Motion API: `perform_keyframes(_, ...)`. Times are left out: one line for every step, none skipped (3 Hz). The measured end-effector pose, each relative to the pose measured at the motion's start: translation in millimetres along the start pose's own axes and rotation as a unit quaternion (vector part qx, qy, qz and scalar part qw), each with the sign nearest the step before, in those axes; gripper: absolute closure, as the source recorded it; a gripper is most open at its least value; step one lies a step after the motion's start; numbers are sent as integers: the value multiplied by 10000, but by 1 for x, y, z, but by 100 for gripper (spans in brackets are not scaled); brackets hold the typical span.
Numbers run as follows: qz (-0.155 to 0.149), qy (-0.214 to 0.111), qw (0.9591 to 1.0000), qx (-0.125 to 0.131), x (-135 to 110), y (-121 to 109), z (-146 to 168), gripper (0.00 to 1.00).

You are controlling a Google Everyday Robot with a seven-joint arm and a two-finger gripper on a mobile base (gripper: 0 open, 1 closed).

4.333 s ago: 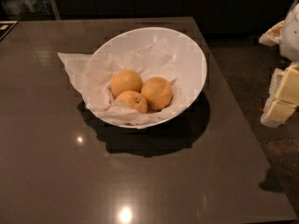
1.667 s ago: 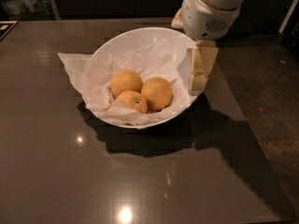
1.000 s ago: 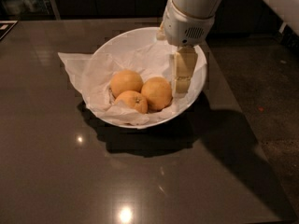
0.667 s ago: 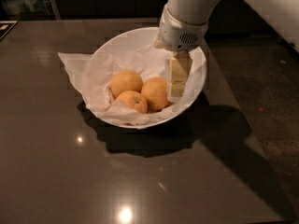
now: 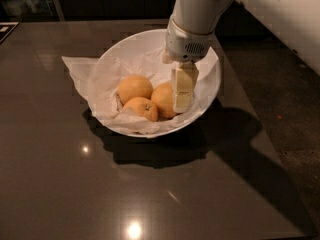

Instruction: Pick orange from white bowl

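The white bowl (image 5: 145, 35) stands on the dark table, lined with crumpled white paper (image 5: 82, 70). Three oranges lie in it. The orange (image 5: 162, 98), the largest, is on the right and partly hidden behind my gripper. A plain round orange (image 5: 134, 87) lies to its left. A smaller one with a dark stem dot (image 5: 141, 108) lies in front. My gripper (image 5: 181, 105) hangs down from the white arm inside the bowl, right against the right side of the largest orange.
The dark glossy table (image 5: 75, 174) ends at a right edge just past the bowl, with dark floor (image 5: 290, 109) beyond. My white arm (image 5: 197, 19) comes in from the upper right over the bowl's far rim.
My gripper came in from the right, moved left over the bowl's rim and lowered into the bowl beside the largest orange. The oranges and the bowl have not moved.
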State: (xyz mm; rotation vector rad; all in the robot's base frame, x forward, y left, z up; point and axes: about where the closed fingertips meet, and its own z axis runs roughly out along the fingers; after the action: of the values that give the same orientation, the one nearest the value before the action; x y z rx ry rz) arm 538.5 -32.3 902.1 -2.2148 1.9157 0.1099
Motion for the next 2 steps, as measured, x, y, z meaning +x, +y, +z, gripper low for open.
perform_keyframes(44,39,9999,-110,-1,-1,8,19)
perform_keyframes(92,94,9996,-238,-2,-1,19,22)
